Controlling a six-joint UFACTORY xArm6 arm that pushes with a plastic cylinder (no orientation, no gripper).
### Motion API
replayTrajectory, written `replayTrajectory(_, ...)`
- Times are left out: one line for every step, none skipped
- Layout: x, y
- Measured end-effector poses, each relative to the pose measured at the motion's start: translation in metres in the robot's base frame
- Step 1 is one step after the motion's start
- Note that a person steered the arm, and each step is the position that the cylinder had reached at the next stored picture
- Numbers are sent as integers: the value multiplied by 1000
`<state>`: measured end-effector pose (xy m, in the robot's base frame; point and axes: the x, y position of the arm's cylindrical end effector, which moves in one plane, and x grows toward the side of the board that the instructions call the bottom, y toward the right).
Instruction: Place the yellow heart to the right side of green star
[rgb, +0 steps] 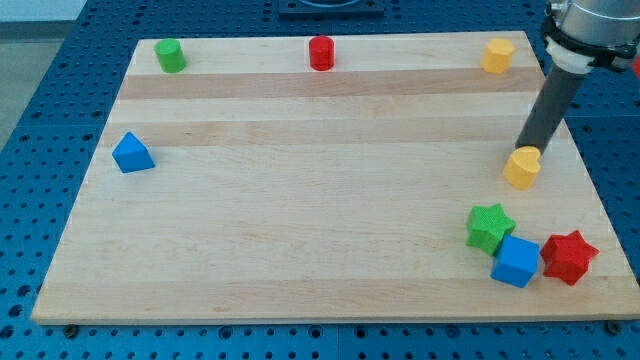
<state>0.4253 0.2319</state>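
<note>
Blue pegboard is showing all round the wooden board you are working on, and the board is filling most of the view. You are looking at my tip sitting at the view's right, touching the top edge of the yellow heart; the rod is leaning up and to the right from there. It is a bare rod, so it is holding nothing, only pressing against the heart.

The heart is lying near the board's right edge, above the green star and a little to its right, apart from it. The star is sitting at the lower right, with the blue cube touching its lower right side and the red star just beside the cube, further right.

Along the view's top you are seeing a green cylinder at the left, a red cylinder in the middle and a yellow block at the right. A blue triangle is resting near the left edge.
</note>
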Motion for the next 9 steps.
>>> replayTrajectory(3, -12)
replayTrajectory(7, -19)
replayTrajectory(12, -21)
replayTrajectory(21, -21)
replayTrajectory(30, -21)
replayTrajectory(38, -21)
replayTrajectory(49, -21)
replayTrajectory(59, -21)
replayTrajectory(68, -21)
